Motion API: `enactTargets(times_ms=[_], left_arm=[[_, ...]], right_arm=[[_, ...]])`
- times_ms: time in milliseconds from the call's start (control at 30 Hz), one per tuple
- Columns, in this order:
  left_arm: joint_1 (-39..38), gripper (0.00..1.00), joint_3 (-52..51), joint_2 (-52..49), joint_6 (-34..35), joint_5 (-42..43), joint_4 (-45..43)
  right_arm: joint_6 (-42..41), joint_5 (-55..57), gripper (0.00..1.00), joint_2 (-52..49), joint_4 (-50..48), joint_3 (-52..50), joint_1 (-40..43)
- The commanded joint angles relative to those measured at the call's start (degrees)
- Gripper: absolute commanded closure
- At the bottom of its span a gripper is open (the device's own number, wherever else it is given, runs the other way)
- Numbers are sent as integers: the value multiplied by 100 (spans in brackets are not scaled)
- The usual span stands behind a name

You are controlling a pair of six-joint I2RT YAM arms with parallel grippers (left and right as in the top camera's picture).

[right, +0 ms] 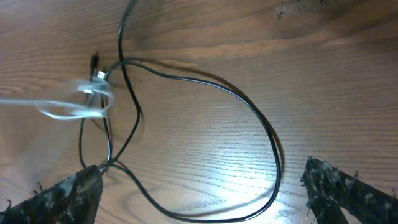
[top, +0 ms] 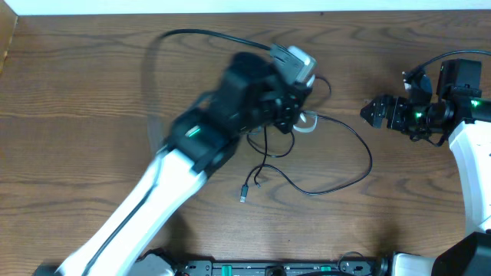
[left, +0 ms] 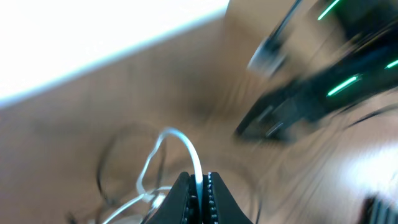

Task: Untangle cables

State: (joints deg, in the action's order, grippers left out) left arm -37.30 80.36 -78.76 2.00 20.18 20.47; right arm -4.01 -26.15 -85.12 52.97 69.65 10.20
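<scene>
Reaching across the wooden table [top: 69, 92] with the left arm [top: 176, 176] to the tangle near the centre. Gripping the white cable [left: 168, 140] in the fully closed left gripper [left: 200, 182], strand pinched between the fingertips and looping up ahead of them. Holding the right gripper [top: 374, 112] spread wide and empty, well apart at the right side. Leaving the black cable [right: 249, 112] in a broad loop on the wood, the white one lifted above it, small plug [top: 243, 197] lying free below. Best to lift the white strand slowly, away from the black loop, watching for snags. Probably worth pinning the black cord with the free gripper if dragged along. No jerking: thin cord, easily slipped from shut fingers.
</scene>
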Motion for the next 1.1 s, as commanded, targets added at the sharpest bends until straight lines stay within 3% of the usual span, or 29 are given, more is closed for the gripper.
enactTargets(times_ms=[0, 267, 500, 633, 800, 933, 1067], left_arm=[[0, 92, 28, 680, 85, -83, -173], [-2, 93, 28, 1692, 83, -992, -1294], [-2, 93, 28, 1646, 90, -1091, -1808], [-2, 93, 28, 1510, 481, -1222, -1996], [-2, 93, 28, 1478, 933, -1233, -2282], [-2, 93, 28, 1478, 1270, -1235, -2339], [-2, 93, 28, 1478, 1657, -1233, -2339]], right_arm=[[94, -35, 1, 48, 0, 74, 22], [457, -929, 1, 175, -70, 190, 22], [763, -2022, 1, 896, -155, 278, 22], [1250, -2813, 1, 1178, -201, 278, -33], [1628, -3447, 1, 1008, -461, 267, -533], [2041, -4325, 1, 636, -1209, 267, -1217], [2039, -4323, 1, 382, -2076, 267, -1740]])
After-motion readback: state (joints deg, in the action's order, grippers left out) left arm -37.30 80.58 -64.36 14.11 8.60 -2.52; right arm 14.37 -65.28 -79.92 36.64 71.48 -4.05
